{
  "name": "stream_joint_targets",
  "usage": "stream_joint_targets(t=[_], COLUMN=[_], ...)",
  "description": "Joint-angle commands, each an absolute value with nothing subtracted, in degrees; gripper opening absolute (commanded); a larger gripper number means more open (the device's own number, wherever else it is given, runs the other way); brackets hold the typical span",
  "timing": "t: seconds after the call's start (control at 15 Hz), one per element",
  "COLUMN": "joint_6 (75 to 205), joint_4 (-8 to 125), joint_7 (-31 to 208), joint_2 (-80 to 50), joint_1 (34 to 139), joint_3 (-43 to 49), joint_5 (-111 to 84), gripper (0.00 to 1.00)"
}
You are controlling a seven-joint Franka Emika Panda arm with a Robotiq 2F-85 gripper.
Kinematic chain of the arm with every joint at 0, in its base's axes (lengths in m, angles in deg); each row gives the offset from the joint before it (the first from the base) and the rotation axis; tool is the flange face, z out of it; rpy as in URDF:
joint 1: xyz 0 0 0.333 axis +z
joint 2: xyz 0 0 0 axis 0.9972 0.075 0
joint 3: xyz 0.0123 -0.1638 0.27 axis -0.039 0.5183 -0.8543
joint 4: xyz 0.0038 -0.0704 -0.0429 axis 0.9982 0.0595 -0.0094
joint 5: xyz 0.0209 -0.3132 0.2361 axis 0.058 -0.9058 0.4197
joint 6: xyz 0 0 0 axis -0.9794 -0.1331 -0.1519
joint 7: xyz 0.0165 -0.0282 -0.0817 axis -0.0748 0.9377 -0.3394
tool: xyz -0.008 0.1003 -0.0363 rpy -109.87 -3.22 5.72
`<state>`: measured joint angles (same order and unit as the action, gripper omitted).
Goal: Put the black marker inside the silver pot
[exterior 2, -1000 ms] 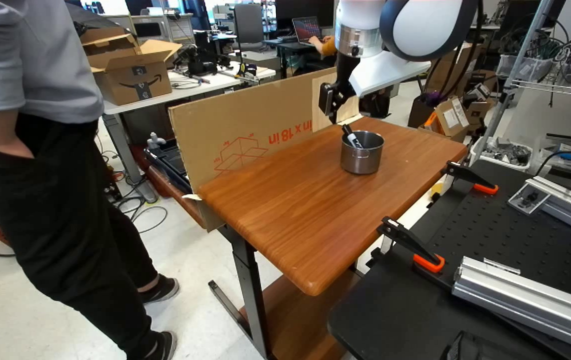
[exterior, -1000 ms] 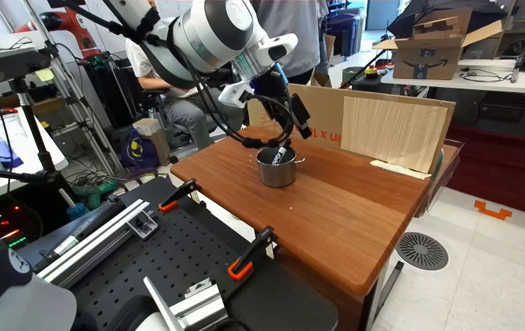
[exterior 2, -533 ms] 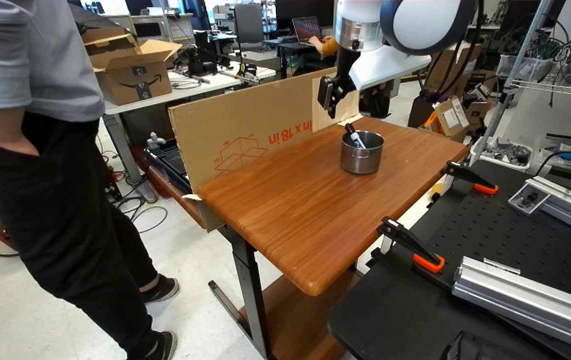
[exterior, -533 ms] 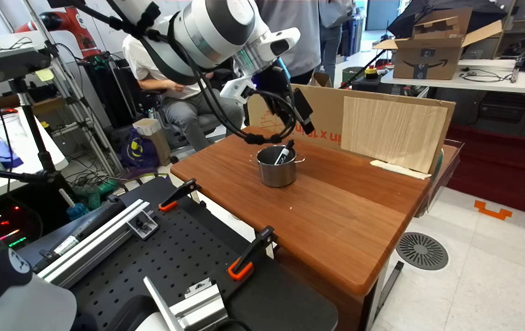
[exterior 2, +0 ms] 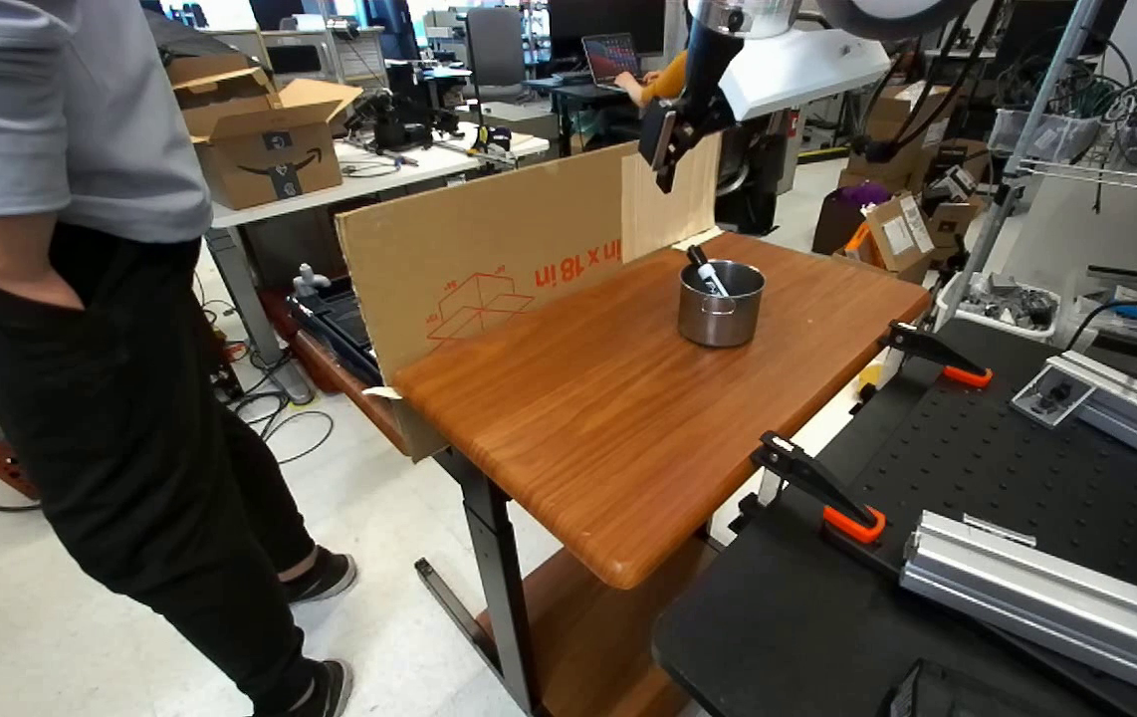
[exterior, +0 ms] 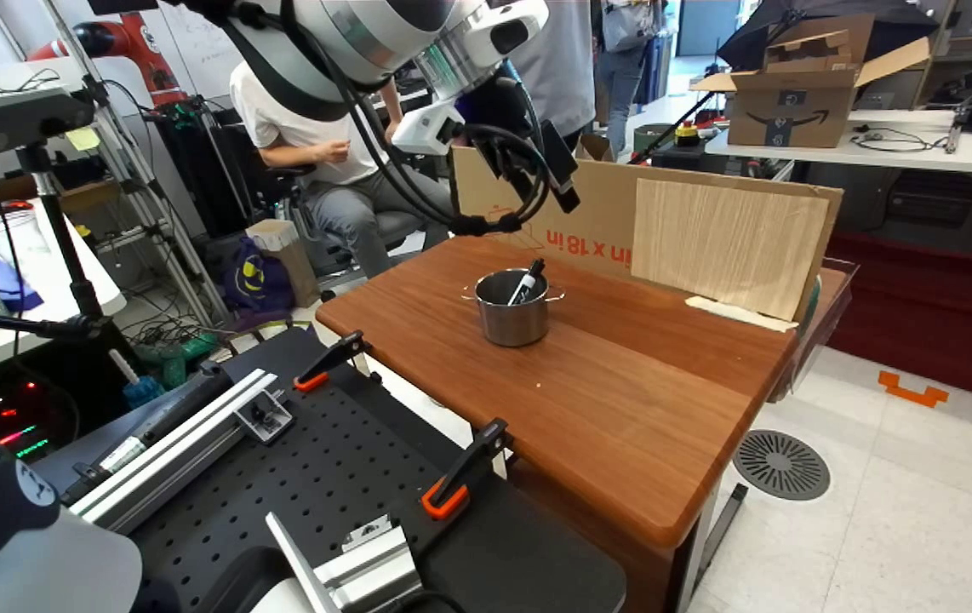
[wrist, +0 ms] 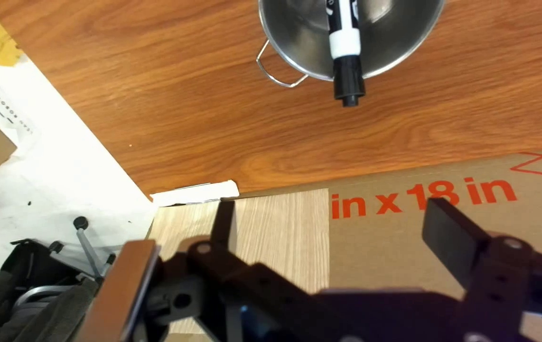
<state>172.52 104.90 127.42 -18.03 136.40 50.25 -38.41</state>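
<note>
The black marker (exterior: 527, 283) has a black cap, a white band and a black-and-white body. It leans inside the silver pot (exterior: 513, 323), with its capped end sticking out over the rim. The marker (exterior 2: 708, 271) and pot (exterior 2: 718, 321) show the same way in an exterior view. In the wrist view the marker (wrist: 346, 45) crosses the pot's rim at its lower side, and the pot (wrist: 294, 38) is partly cut off by the frame edge. My gripper (wrist: 333, 228) is open, with nothing between its fingers. It hangs above the pot, apart from it, and also shows in both exterior views (exterior: 569, 196) (exterior 2: 663, 164).
The pot stands on a brown wooden table (exterior: 622, 409). An upright cardboard panel (exterior 2: 489, 259) runs along one table edge. Black clamps with orange pads (exterior: 460, 477) grip the opposite edge, beside a black perforated base (exterior: 324, 477). A person (exterior 2: 91, 299) stands near the table.
My gripper has risen away from the pot. The marker shifted slightly against the rim between one second and half a second ago and rests still since. The pot has not moved.
</note>
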Motion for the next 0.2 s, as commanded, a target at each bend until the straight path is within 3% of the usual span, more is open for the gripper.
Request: stream_joint_targets(t=[0.0, 0.13], joint_6=[172.5, 172.5], joint_4=[105.2, 105.4], joint_7=[127.4, 127.4], joint_2=[-18.3, -18.3], joint_1=[136.4, 136.5], joint_3=[50.3, 50.3], joint_5=[-38.5, -38.5], gripper=[1.0, 1.0])
